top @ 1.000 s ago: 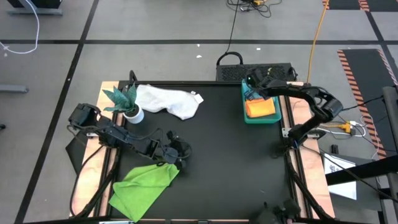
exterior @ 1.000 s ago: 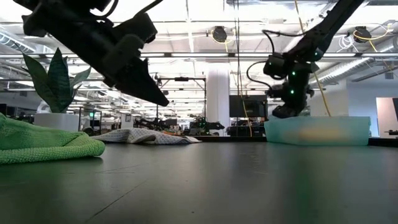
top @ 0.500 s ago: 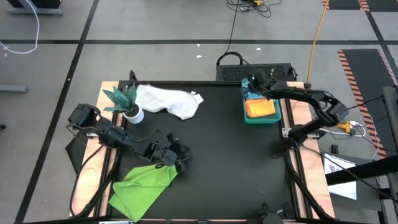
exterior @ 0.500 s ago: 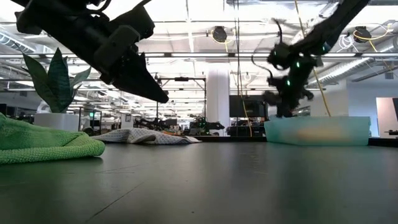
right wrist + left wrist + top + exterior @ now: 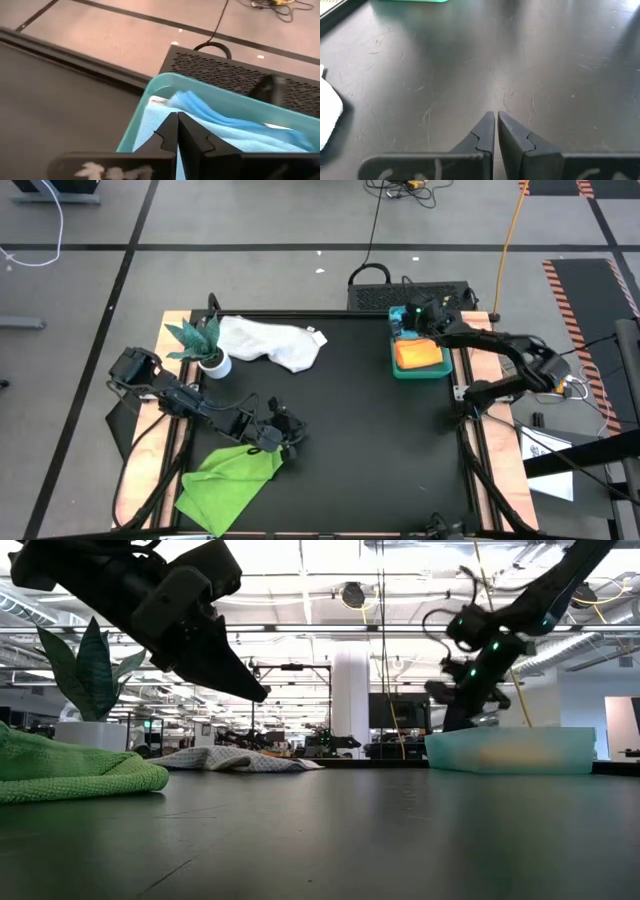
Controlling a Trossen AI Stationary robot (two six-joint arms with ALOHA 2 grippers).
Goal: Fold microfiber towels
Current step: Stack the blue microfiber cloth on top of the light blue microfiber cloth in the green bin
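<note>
Towels: green towel (image 5: 228, 478) bunched at near left, white towel (image 5: 272, 343) by the plant (image 5: 203, 343), orange towel (image 5: 420, 355) in tray (image 5: 394, 358) | left gripper (image 5: 285, 442) and right gripper (image 5: 412, 317) both closed, empty | we judge cloth light, limp; pinch a corner.

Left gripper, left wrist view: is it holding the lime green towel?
No. The left gripper is shut on nothing, over bare black table.
</note>
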